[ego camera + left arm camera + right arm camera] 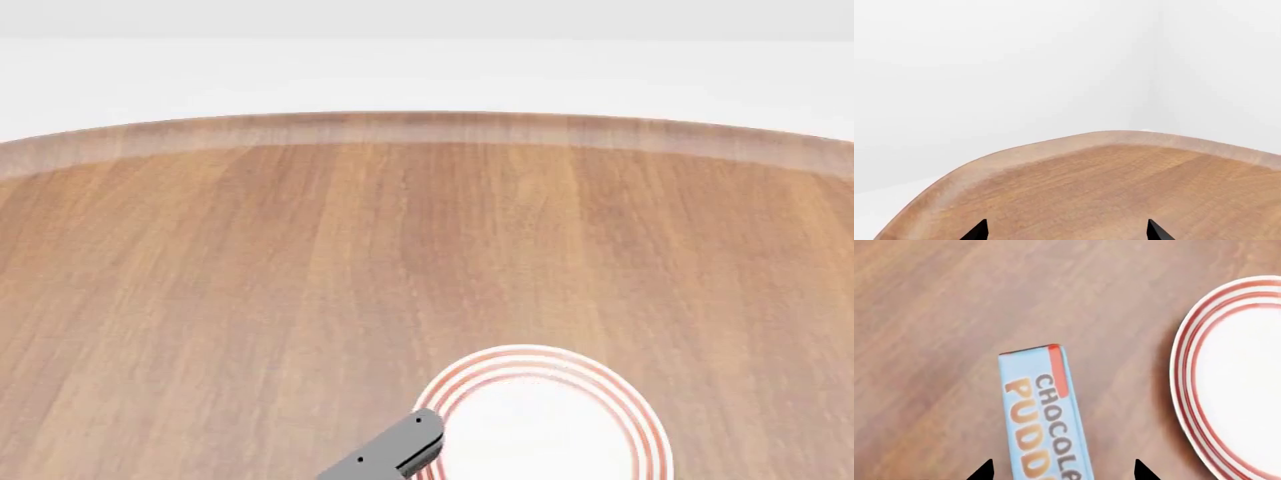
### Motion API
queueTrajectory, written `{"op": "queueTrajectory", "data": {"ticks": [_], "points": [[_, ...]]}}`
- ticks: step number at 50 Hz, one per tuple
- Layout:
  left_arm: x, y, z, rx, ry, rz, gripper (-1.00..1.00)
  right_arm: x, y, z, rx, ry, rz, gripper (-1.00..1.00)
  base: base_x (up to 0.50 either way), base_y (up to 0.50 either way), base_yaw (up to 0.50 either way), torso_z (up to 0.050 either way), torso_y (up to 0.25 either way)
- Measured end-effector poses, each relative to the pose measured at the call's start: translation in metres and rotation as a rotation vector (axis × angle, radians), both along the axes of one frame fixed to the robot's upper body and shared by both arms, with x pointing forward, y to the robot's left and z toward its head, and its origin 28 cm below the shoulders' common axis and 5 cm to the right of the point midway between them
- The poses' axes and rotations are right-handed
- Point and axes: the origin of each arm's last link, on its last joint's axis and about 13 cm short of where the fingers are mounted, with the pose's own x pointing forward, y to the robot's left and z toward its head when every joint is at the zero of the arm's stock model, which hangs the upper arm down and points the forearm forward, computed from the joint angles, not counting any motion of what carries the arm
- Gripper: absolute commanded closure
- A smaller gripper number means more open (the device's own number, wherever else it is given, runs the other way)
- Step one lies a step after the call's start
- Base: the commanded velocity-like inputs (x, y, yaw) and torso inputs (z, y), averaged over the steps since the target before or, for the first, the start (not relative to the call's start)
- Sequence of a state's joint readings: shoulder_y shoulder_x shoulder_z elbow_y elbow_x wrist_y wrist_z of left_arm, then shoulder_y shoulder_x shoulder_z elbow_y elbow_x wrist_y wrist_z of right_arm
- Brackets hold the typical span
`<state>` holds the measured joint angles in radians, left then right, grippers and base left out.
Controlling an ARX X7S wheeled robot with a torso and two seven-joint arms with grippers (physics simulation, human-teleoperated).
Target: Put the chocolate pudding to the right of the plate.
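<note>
- Right pincer (1062, 471) frames the light blue chocolate pudding box (1043, 415) from above, its two black tips spread apart on either side of the box, neither tip seen touching it.
- Left pincer (1066, 231) hangs over bare wood near a rounded corner, tips held apart with nothing between them.
- Brown wooden surface (267, 260) with a pale rounded edge fills the head view.
- Round white plate with red rings (541, 420) lies near the front, a grey arm link (394, 452) overlapping its rim.
- Pudding box lies flat on the wood near the plate (1234, 380), a strip of bare wood between them, red corner at its far end.
</note>
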<state>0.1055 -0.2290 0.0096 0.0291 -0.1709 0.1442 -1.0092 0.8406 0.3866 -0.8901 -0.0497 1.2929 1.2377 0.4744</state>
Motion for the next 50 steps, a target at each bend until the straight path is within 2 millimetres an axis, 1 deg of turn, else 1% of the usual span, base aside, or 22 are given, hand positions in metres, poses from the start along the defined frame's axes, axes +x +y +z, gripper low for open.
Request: {"op": "queueTrajectory", "data": {"ticks": [6, 19, 33, 50], "points": [[0.000, 0.000, 0.000, 0.001, 0.000, 0.000, -1.00, 0.001, -0.002, -0.009, 0.002, 0.035, -0.005, -1.00, 0.00, 0.00, 0.00, 0.000, 0.000], [0.000, 0.000, 0.000, 0.002, 0.000, 0.001, -1.00, -0.003, -0.003, -0.023, 0.005, 0.097, 0.005, -1.00, 0.00, 0.00, 0.00, 0.000, 0.000], [-0.001, 0.000, 0.000, 0.003, 0.000, 0.001, -1.00, -0.008, -0.008, -0.030, 0.001, 0.131, -0.030, -1.00, 0.00, 0.00, 0.00, 0.000, 0.000], [0.000, 0.000, 0.000, 0.001, 0.000, 0.002, -1.00, -0.009, -0.012, -0.037, -0.007, 0.160, -0.056, -1.00, 0.00, 0.00, 0.00, 0.000, 0.000]]}}
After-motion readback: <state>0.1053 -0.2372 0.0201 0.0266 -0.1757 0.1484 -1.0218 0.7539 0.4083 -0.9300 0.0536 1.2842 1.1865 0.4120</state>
